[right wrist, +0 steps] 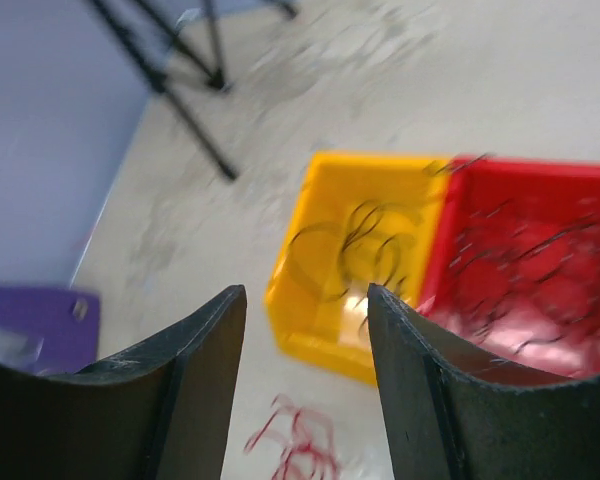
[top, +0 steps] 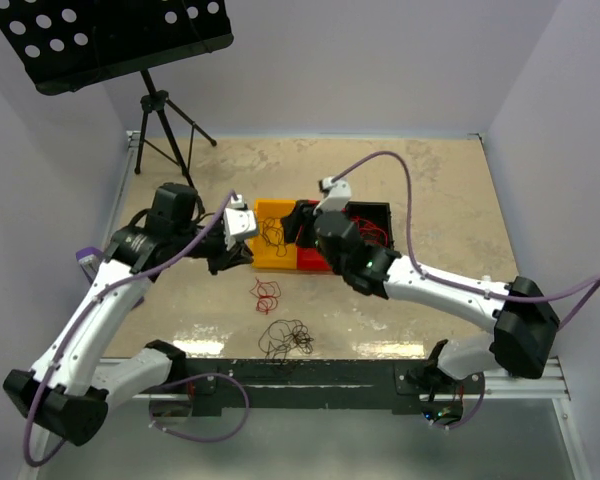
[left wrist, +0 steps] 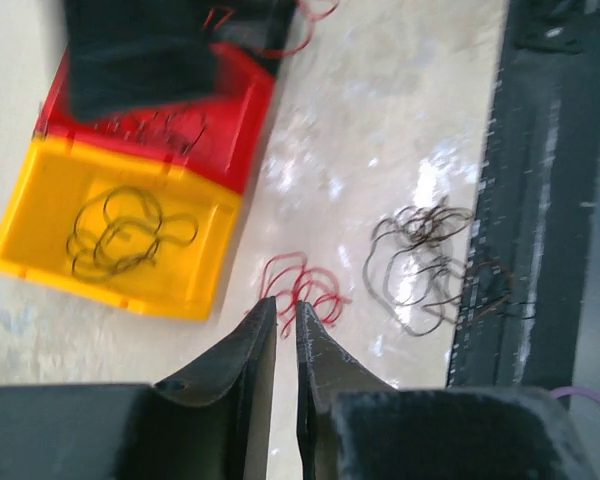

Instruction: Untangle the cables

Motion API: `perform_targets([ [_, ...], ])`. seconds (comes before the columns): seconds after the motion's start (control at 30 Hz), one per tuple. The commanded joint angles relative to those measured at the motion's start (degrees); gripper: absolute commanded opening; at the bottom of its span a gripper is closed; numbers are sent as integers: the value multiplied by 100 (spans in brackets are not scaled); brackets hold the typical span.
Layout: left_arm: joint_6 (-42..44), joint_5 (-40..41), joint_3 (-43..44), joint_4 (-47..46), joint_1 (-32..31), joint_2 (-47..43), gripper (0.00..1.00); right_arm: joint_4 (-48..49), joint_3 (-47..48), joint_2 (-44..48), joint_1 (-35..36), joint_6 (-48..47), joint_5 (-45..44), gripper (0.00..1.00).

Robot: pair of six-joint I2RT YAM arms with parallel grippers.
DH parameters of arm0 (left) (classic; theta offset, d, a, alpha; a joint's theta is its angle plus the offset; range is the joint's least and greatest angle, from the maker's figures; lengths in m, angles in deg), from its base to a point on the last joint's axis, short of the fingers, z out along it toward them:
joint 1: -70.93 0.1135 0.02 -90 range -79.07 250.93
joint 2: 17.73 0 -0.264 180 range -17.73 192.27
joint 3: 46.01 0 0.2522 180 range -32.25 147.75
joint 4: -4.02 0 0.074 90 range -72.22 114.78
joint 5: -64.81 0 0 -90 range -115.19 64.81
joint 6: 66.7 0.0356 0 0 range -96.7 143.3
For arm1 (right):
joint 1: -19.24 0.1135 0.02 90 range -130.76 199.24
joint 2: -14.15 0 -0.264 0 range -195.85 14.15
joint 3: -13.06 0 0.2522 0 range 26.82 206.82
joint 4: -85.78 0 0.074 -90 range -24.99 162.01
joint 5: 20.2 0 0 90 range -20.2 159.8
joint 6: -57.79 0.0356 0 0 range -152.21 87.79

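A small red cable tangle (top: 267,293) lies on the table in front of the bins, and a dark cable tangle (top: 288,338) lies nearer the front edge. More dark cables (top: 272,235) lie in the yellow bin (top: 280,260). My left gripper (top: 234,260) hovers left of the bins; in the left wrist view (left wrist: 286,305) it is shut and empty, just short of the red cables (left wrist: 302,283), with the dark tangle (left wrist: 430,265) to their right. My right gripper (top: 298,228) is over the bins; in the right wrist view (right wrist: 305,295) it is open and empty above the yellow bin (right wrist: 315,195).
A red bin (top: 315,263) with thin cables and a black bin (top: 375,208) stand next to the yellow one. A black music stand with a tripod (top: 160,120) stands at the back left. A dark rail (top: 310,375) runs along the table's front edge.
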Motion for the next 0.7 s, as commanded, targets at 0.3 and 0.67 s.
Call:
perform_targets([
  [0.3, 618, -372, -393, 8, 1750, 735, 25, 702, -841, -912, 1780, 275, 394, 65],
  [0.67, 688, -337, -331, 140, 1750, 515, 28, 781, -86, -2275, 1807, 29, 254, 64],
])
